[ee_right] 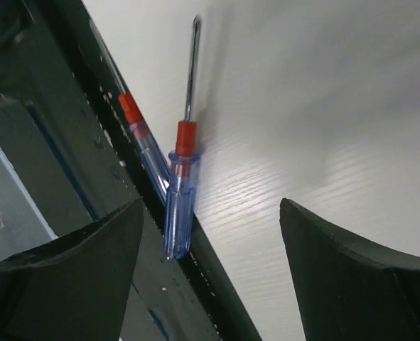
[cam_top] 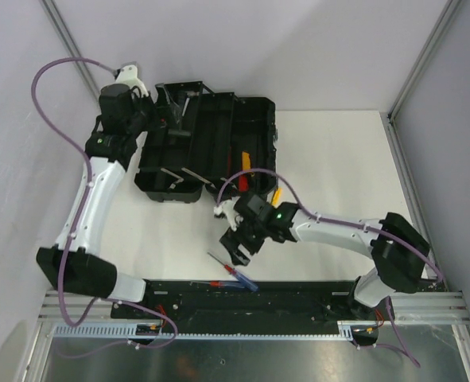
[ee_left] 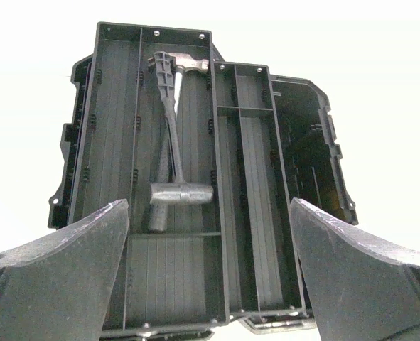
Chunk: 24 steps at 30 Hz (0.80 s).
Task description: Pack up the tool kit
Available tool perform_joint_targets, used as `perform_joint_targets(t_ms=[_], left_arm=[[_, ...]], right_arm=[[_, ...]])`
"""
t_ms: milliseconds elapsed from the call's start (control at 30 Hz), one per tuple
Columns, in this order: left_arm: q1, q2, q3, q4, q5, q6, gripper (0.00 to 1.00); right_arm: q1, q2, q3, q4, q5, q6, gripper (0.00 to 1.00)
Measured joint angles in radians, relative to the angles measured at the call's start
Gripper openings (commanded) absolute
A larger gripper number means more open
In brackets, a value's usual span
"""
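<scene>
The tool kit's black toolbox (cam_top: 219,127) stands open at the back of the table, its trays folded out. In the left wrist view its tray (ee_left: 160,284) holds a hammer (ee_left: 173,153). My left gripper (ee_left: 208,206) hangs open over this tray (cam_top: 169,126), with nothing between its fingers. Two clear blue screwdrivers with red collars (ee_right: 180,206) (ee_right: 143,145) lie side by side at the table's near edge (cam_top: 236,275), against a black rail. My right gripper (ee_right: 211,206) is open just above them (cam_top: 236,251), with the nearer handle close to its left finger (ee_right: 74,277).
Red-handled (cam_top: 245,162) and yellow-handled (cam_top: 276,195) tools lie in the toolbox's right part. The black rail (cam_top: 298,294) runs along the near edge between the arm bases. Grey walls and metal posts (cam_top: 417,64) enclose the white table (cam_top: 338,159).
</scene>
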<state>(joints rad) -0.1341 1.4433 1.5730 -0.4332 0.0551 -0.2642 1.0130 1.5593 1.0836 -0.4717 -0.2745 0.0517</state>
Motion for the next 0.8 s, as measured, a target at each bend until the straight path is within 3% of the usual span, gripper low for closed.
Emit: perform_joint_targets(t_ms=[300, 433, 500, 700, 800], left_arm=[[0.002, -0.186, -0.181, -0.002, 0.003, -0.016, 0.99], [0.002, -0.223, -0.236, -0.015, 0.005, -0.024, 0.99], [0.002, -0.233, -0.250, -0.022, 0.005, -0.024, 1.00], [0.002, -0.242, -0.259, -0.032, 0.005, -0.024, 1.00], [0.002, -0.242, -0.259, -0.035, 0.008, -0.024, 0.99]], right_arm=[[0.179, 0.128, -0.032, 0.041, 0.188, 0.036, 0.75], [0.233, 0.167, -0.037, 0.060, 0.276, 0.072, 0.67], [0.260, 0.190, -0.037, 0.071, 0.333, 0.092, 0.57], [0.315, 0.200, -0.035, 0.104, 0.449, 0.179, 0.08], [0.312, 0.200, -0.035, 0.107, 0.512, 0.208, 0.01]])
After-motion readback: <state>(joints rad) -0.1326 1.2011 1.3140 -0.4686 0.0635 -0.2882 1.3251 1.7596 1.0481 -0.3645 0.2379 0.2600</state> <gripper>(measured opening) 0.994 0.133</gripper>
